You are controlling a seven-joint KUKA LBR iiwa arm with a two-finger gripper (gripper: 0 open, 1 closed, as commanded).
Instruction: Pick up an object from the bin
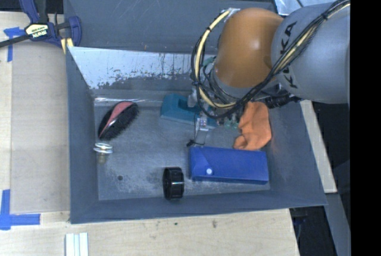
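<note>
In the camera view we judge the task to be at its approach step, with every thing lying on the floor of the grey metal bin [83,147]. The hand [200,128] hangs low over the bin's middle. It sits in the gap between the teal plastic block [174,108] on the far side and the flat blue rectangular box with a white dot [229,166] on the near side, just beside that box's far-left corner. A crumpled orange cloth [255,128] lies to its right.

Well apart on the left are a black oval brush with a pink-red patch [117,118] and a small silvery metal piece [103,149]. A black cylindrical cap [173,183] stands just left of the box.

The next move, we think, calls for centring over one neighbour. The teal block looks easier to take than the broad box.

The arm's orange dome cover [247,49] and its cables hide much of the hand, so we cannot tell whether it is released or clenched, or whether it touches the floor. The block's right end and the cloth's far edge are hidden too.
</note>
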